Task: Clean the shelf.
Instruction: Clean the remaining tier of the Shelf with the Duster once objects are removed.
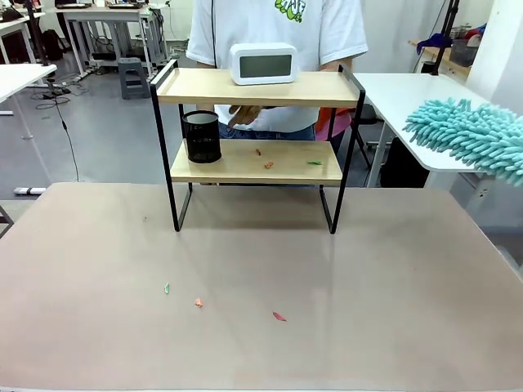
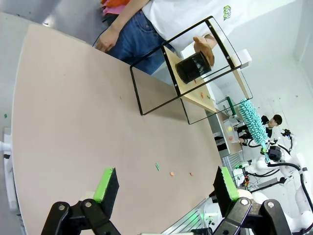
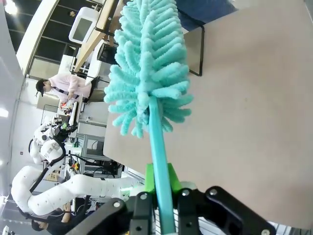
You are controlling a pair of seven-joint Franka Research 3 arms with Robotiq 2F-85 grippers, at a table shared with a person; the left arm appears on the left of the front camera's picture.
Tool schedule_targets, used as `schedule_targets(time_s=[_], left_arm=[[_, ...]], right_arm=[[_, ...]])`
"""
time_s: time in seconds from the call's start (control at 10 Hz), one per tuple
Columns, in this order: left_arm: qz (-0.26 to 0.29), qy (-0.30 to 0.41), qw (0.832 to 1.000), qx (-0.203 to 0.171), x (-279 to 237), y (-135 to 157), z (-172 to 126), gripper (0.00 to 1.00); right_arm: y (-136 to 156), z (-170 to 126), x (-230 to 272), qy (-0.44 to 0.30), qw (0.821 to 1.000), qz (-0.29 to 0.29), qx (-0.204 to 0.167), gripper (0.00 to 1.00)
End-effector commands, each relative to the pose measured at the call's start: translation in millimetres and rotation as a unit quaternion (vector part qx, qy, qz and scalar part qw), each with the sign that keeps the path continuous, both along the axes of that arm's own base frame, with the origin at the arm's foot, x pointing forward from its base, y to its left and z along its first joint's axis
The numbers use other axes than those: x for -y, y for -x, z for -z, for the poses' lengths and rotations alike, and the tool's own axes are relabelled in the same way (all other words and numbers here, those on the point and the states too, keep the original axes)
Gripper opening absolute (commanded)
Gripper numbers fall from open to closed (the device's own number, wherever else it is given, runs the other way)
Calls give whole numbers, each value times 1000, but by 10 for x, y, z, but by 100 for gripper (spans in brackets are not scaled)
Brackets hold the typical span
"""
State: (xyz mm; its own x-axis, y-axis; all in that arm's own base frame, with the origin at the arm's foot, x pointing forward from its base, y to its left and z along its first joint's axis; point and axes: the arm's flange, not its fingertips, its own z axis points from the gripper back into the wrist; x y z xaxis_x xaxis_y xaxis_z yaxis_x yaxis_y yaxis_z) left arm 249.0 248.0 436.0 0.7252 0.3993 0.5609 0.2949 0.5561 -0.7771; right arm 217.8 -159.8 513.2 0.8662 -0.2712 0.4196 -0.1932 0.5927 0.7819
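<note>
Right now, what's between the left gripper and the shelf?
In the left wrist view, tabletop with a green scrap, an orange scrap and a red scrap, nearer the left gripper than the shelf.

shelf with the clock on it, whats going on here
The robot's right hand is shut on a teal duster, held in the air right of the shelf. Its left hand is open above the table. A white clock sits on the top board; a black mesh cup and small scraps are on the lower one, with a person's hand near the cup. More scraps lie on the table.
</note>
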Motion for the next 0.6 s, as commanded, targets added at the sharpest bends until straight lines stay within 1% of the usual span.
schedule_targets(time_s=[0.0,0.5], left_arm=[[1,2,1000,16,10,-16,-8,100],[1,2,1000,16,10,-16,-8,100]], right_arm=[[12,5,-9,-1,1000,2,-7,12],[12,5,-9,-1,1000,2,-7,12]])
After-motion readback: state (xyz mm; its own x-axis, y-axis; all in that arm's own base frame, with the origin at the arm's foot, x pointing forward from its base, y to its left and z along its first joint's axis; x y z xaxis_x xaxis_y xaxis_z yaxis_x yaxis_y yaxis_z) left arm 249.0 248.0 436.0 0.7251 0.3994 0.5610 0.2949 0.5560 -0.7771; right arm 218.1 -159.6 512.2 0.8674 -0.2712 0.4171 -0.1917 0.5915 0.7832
